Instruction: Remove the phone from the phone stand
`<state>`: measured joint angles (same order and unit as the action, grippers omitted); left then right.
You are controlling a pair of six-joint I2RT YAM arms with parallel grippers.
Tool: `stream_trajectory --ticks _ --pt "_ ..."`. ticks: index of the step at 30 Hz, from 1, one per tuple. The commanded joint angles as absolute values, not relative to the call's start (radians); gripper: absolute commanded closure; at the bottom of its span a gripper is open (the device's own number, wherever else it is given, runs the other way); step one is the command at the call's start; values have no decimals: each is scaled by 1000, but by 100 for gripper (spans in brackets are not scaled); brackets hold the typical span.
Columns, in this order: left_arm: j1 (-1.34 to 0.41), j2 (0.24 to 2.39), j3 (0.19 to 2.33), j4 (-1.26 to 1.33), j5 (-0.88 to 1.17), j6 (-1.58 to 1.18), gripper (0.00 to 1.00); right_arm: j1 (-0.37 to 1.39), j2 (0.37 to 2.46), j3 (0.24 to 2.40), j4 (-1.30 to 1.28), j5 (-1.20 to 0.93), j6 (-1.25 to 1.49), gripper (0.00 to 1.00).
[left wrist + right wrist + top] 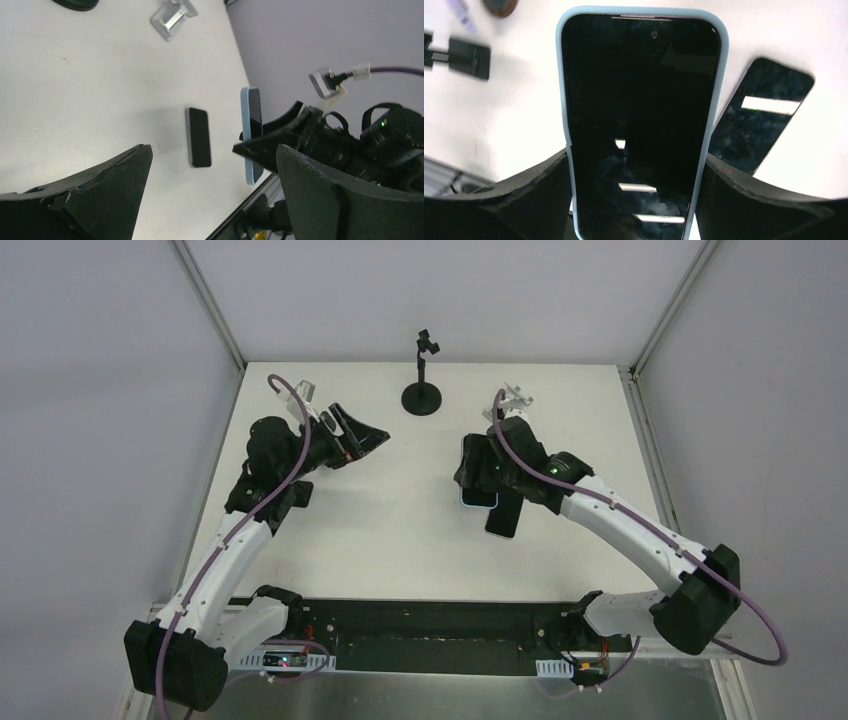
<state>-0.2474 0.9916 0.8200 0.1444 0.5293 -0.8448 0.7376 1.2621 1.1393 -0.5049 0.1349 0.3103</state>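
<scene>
Two phones show from above. The blue-cased phone (479, 496) is clamped in the right gripper (480, 472) over the tabletop (400, 530), right of centre. A second phone (503, 520) lies flat just nearer, partly under the arm. One pole stand (421, 398) stands by the far edge, well apart from both. The left gripper (368, 438) hangs just left of centre with its jaws spread wide, holding nothing. The tabletop between the arms lies bare down to the near edge. The right arm covers most of the phone, so only its near end and a pale rim show.

From the left wrist, the phone (251, 135) stands on edge in the air close to the tabletop's right edge, with the right gripper's fingers on it. The second phone (199, 136) lies flat just beside it. One silver stand (172, 16) sits farther off, well apart from the phone. The pole stand's base is cut off at the top. Two dark fingers frame the bottom corners, far apart.

From the right wrist, the phone (641, 125) fills the middle, its screen dark, pinched at both long sides. Its lower end is cut off. The second phone (761, 115) lies at right, partly hidden behind it. The shapes at top left are too blurred to name.
</scene>
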Motion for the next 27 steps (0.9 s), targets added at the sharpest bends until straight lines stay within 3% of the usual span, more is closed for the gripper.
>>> stream_trajectory --ticks 1,6,15,27 --pt "-245 892 859 -92 366 -632 1 756 1362 1201 -518 315 711 100" --pt "-245 800 843 -194 221 -525 1 771 1545 1242 -518 434 813 100" --pt "-245 673 742 -204 168 -496 1 770 1785 1327 -560 477 857 100" --pt "-245 676 712 -220 206 -477 1 771 1851 1271 -569 425 788 100"
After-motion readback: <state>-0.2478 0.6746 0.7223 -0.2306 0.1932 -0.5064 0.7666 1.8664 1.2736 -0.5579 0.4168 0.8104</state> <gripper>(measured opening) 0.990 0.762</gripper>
